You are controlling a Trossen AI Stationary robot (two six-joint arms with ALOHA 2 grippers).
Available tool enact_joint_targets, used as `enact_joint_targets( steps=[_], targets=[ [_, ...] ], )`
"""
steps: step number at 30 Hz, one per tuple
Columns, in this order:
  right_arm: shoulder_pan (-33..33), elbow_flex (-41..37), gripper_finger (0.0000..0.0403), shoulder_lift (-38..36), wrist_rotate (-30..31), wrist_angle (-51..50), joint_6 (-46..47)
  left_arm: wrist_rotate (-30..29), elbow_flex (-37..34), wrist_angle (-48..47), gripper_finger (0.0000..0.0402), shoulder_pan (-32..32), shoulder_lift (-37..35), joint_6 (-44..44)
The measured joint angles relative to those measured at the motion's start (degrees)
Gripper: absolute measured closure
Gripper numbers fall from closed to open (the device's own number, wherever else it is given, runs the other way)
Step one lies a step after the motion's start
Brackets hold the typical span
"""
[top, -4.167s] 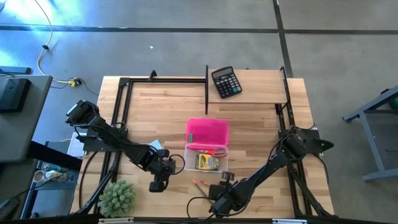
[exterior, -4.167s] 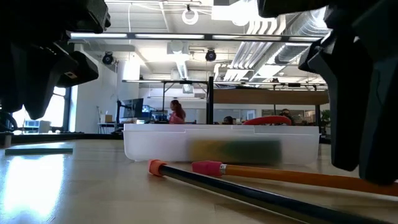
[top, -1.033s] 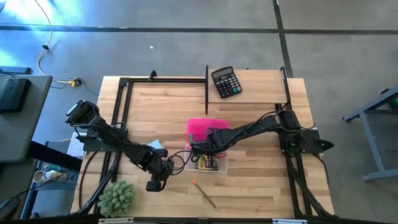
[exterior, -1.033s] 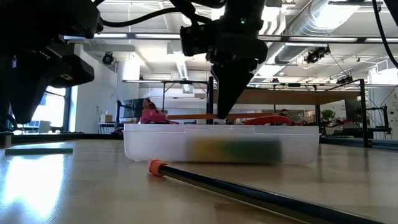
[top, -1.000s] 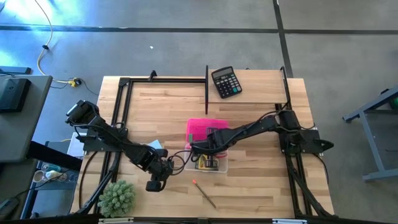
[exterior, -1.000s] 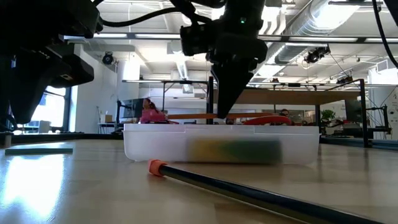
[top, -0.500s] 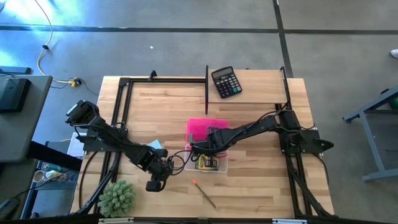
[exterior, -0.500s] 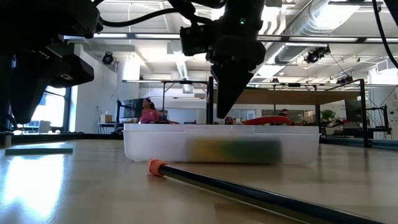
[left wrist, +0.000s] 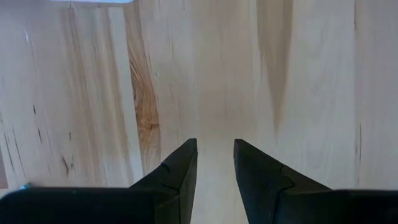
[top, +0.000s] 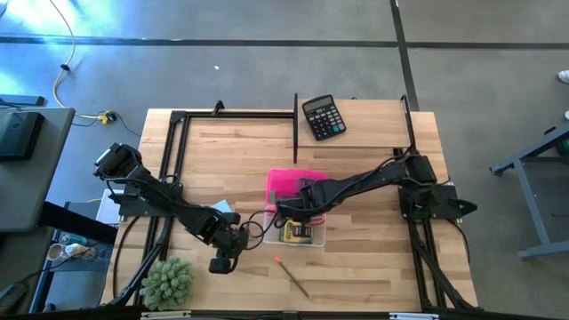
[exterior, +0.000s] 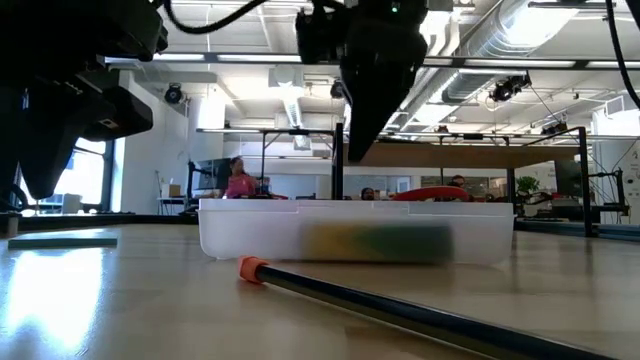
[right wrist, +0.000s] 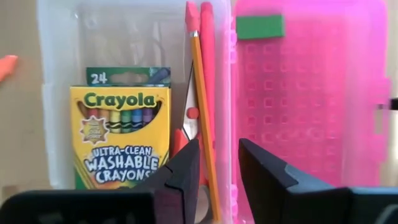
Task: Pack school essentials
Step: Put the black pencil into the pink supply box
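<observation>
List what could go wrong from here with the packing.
1. The right hand hangs just over the clear box, its fingers slightly apart above the orange pencil and scissors; any dip might snag them or shift the box.
2. A dark pencil lies alone on the table near the front edge; a clumsy grab might roll it off.
3. The left hand hovers near that pencil, so both arms reaching there may collide.

Grey concrete floor (top: 267, 71), open workshop, ceiling ducts (exterior: 470, 40), strip lights
</observation>
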Motion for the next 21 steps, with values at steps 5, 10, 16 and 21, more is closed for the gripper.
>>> enact_joint_targets(
  steps=[5, 10, 16, 21],
  targets=[
    [1.2, 0.0, 0.03, -2.8, 0.3, -0.7, -0.4, 0.0, 0.0, 0.8, 0.0307, 0.0, 0.0, -0.6],
    [4.2, 0.0, 0.03, -4.0, 0.4, -0.4, 1.9, 0.0, 0.0, 0.9, 0.0307, 0.0, 0.0, -1.5],
    [9.0, 0.0, 0.03, -4.1, 0.7, -0.4, 11.9, -0.5, 0.0, 1.3, 0.0307, 0.1, 0.0, -1.4],
    [13.0, 0.0, 0.03, -4.1, 5.3, -0.9, 20.2, -1.6, 0.0, 3.6, 0.0298, 0.1, 0.0, 2.5]
  ],
)
